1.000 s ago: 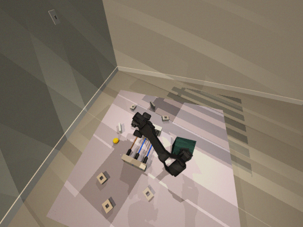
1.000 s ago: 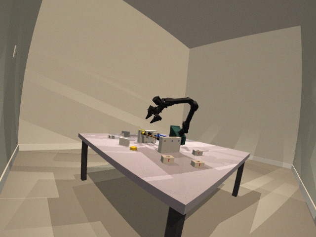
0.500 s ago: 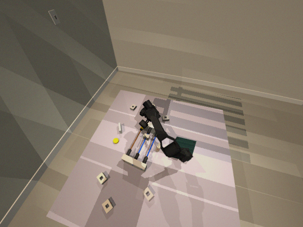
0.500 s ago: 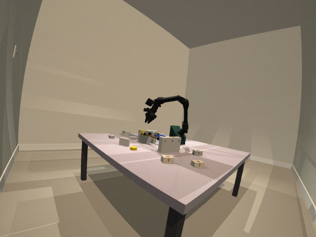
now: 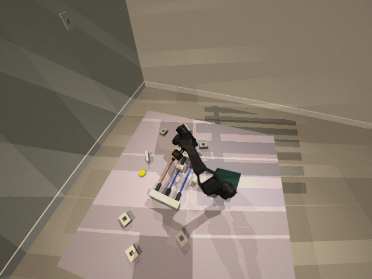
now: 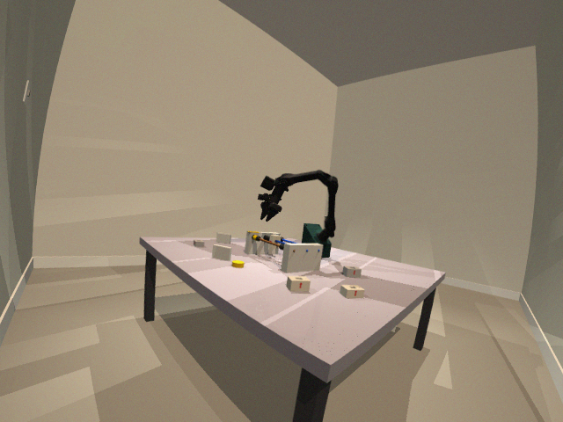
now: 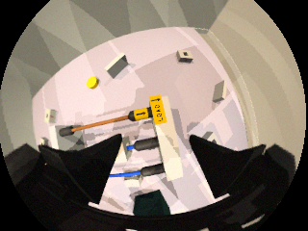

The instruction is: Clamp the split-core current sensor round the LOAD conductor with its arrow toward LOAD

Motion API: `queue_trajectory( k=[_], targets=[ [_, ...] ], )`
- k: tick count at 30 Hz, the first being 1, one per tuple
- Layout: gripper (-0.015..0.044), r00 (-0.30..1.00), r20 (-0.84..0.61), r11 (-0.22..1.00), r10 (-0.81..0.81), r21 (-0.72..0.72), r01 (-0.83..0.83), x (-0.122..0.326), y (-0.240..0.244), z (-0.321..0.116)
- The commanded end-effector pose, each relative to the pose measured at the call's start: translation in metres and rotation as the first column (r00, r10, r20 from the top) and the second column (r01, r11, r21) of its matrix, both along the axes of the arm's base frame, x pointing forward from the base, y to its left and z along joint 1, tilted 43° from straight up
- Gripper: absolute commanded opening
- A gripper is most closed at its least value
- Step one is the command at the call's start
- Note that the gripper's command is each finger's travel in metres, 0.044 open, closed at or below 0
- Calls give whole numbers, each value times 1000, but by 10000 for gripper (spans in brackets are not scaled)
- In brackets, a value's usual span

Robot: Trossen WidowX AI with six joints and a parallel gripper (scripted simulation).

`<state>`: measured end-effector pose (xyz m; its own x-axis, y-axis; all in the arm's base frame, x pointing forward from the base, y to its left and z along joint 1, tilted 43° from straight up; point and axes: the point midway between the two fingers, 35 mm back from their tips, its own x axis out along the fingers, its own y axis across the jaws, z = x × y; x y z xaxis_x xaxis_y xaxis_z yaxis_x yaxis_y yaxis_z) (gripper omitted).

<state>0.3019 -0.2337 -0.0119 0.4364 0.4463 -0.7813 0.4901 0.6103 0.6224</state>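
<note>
The LOAD marker [image 7: 158,110] is a yellow label on the far pale support, at the end of the copper-brown conductor [image 5: 166,172] [image 7: 101,123]. A yellow sleeve [image 7: 141,114] with an arrow is beside it. A pale block [image 5: 179,167] [image 7: 124,150] sits at the middle blue conductor, and a smaller one [image 5: 193,182] [image 7: 133,181] is by the outer blue conductor. Which pale piece is the open sensor, and its arrow, I cannot tell. My gripper [image 6: 265,220] [image 7: 157,138] is open and empty, high above the far support.
The near support [image 5: 163,199] [image 6: 301,258] holds the conductors' other ends. Pale blocks with square holes [image 5: 124,219] [image 5: 181,238] [image 5: 203,145] lie around it. Two upright pale slabs [image 7: 117,65] [image 7: 219,91], a yellow disc [image 5: 142,172] [image 7: 91,82] and a dark green block [image 5: 228,176] [image 6: 313,234] also stand there.
</note>
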Motion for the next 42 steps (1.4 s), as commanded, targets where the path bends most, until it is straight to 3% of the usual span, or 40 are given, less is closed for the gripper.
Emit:
queue_trajectory(
  k=[1,9,42],
  targets=[
    [440,993,-46,993,109,47,-107,-26,51,7],
    [440,933,-102,931,346,164,-327,-99,156,25],
    [440,930,-103,928,353,167,-333,-95,184,-4]
  ],
)
